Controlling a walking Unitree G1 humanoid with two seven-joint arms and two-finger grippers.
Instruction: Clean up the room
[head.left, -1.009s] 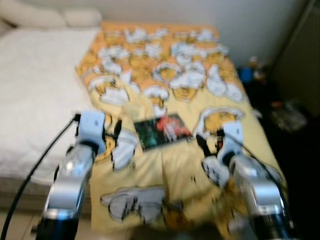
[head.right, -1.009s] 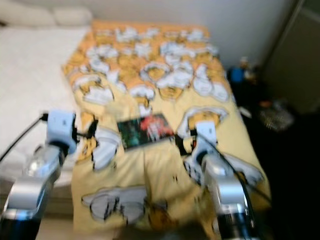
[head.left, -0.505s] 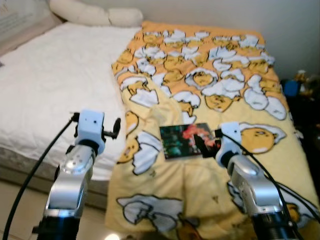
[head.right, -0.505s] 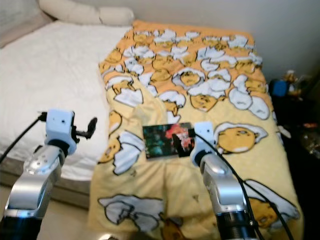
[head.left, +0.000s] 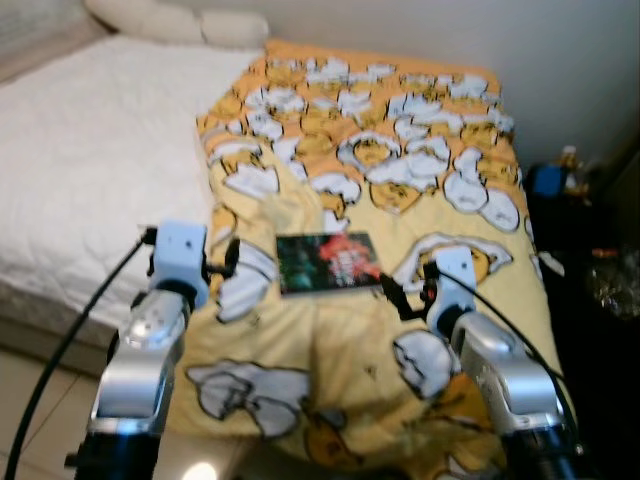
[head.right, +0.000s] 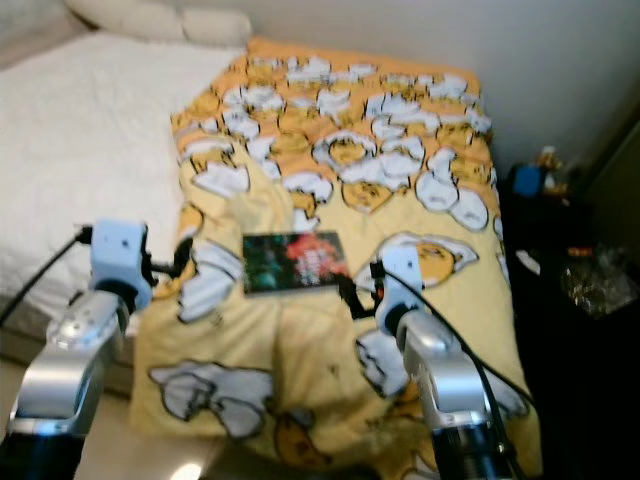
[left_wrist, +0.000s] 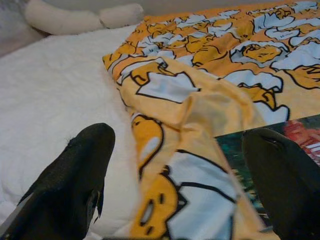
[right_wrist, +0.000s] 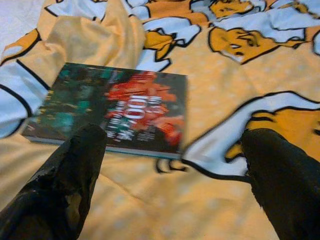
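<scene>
- Drawn back from over the book (head.left: 327, 262) since half a second ago: right gripper (head.left: 402, 296), fingers spread, now lower right of it.
- Left gripper (head.left: 229, 262) open, empty, left of the book on the yellow blanket (head.left: 400, 180).
- Cover print blurred, unreadable.

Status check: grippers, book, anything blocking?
Left gripper open, empty, over blanket edge. Right gripper open, empty, just short of book. Book flat on yellow blanket, blanket fold bunched against one corner.

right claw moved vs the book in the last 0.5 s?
Yes. The right claw has pulled back off the book, now apart beside its right corner.
</scene>
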